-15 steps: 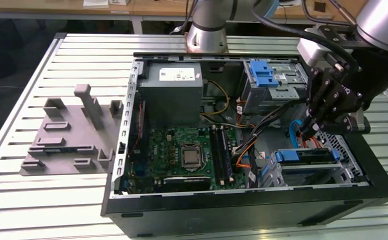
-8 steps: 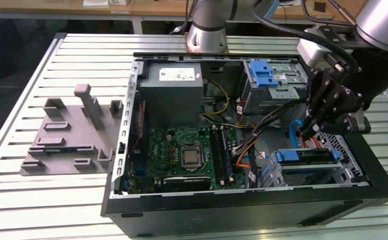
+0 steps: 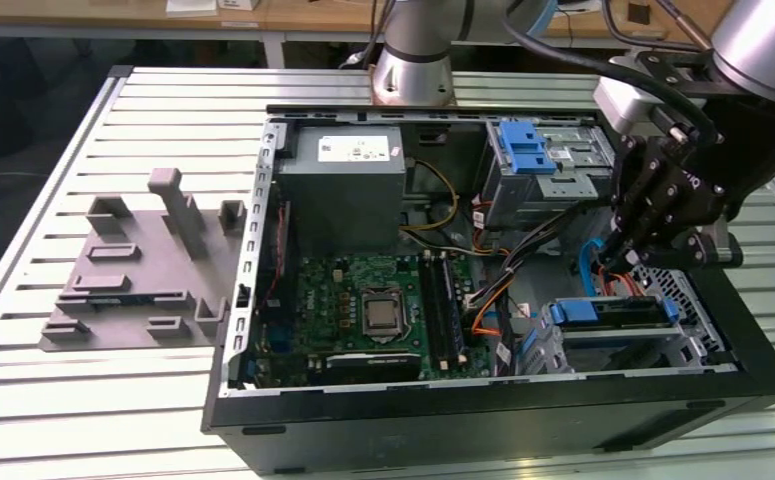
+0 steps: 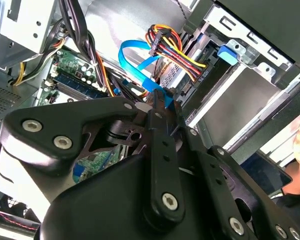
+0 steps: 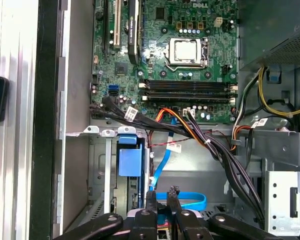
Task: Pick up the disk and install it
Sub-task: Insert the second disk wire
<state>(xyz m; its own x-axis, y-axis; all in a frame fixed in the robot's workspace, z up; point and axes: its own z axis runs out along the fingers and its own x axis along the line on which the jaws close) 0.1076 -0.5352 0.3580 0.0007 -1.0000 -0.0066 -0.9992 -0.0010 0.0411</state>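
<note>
Exterior view: gripper [image 3: 643, 262] part open, at the blue cable, above disk [image 3: 610, 312] seated at computer case [image 3: 494, 420] corner.

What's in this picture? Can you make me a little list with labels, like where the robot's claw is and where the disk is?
place: open computer case on a slatted metal table
claw: reaching into the case at the exterior view's right, just above the disk
disk: in its blue carrier, lying in a metal bay near the case's corner
inside the case: green motherboard, grey power-supply box, blue cable near the claw
on the table: grey fixture block
</note>
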